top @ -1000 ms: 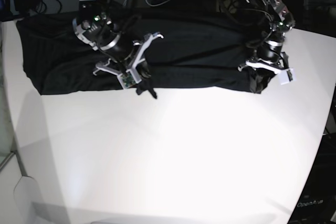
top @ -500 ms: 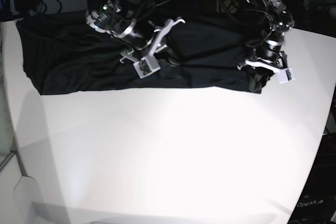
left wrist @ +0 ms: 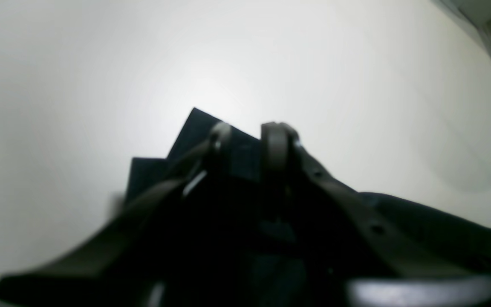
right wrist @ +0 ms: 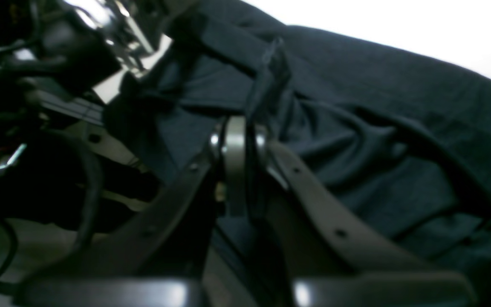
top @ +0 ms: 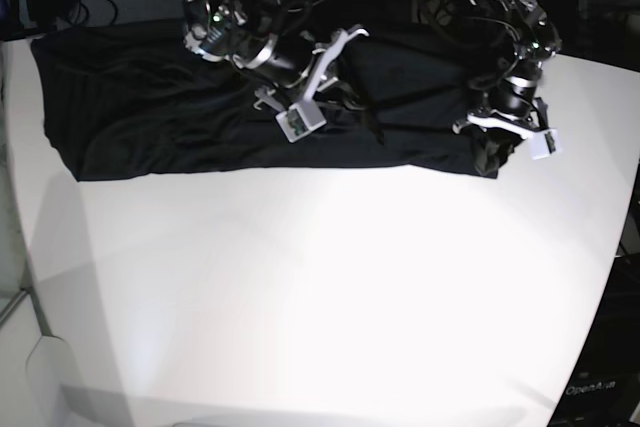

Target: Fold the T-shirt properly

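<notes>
Surface: white table (top: 320, 287), cables and dark clutter behind its far edge.
Base view: T-shirt (top: 150, 107) spread wide along the far edge; right gripper (top: 335, 87) over its middle, left gripper (top: 497, 142) at its corner.
Left wrist: fingertips pinched on a shirt corner poking out ahead.
Right wrist: fingertips clamped on a raised fabric ridge.
Progress: early, I judge; most folds remain.
</notes>
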You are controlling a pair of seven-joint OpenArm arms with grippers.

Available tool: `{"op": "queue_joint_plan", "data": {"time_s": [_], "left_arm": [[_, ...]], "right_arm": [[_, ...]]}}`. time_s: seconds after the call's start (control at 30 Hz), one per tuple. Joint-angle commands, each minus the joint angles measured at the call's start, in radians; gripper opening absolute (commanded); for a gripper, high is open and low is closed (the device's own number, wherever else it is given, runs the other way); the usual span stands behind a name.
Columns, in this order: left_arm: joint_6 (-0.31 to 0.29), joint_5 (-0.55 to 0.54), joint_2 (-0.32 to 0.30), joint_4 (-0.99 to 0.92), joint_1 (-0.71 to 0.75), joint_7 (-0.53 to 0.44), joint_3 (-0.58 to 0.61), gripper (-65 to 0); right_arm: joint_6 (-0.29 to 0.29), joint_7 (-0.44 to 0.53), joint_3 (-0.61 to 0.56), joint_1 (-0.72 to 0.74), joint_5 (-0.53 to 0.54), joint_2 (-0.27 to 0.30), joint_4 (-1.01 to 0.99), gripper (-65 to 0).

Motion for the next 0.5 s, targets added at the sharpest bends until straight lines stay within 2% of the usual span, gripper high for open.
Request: {"op": "queue_joint_plan", "data": {"time_s": [0.0, 0.1, 0.23, 0.33, 0.47], "left_arm": [[-0.014, -0.018, -0.005, 0.014, -0.010, -0.023, 0.002, -52.3], [-0.014, -0.018, -0.005, 0.014, -0.010, -0.023, 0.002, -52.3], [-0.014, -0.018, -0.003, 0.014, -0.010, -0.023, 0.002, -52.3], [-0.014, -0.018, -0.002, 0.013, -0.010, -0.023, 0.002, -52.3], [-0.014, -0.018, -0.003, 0.013, -0.012, -0.023, 0.002, -52.3]], "right_arm": [[-0.003, 0.025, -0.002, 0.007, 0.025, -0.007, 0.013, -57.1], [-0.014, 0.025, 0.023, 0.009, 0.025, -0.007, 0.013, -52.3], [-0.069, 0.025, 0.043, 0.019, 0.025, -0.007, 0.011, -47.7], [-0.080, 0.025, 0.044, 0.035, 0.023, -0.007, 0.011, -47.3], [-0.081, 0.025, 0.105, 0.061, 0.022, -0.006, 0.011, -48.5]]}}
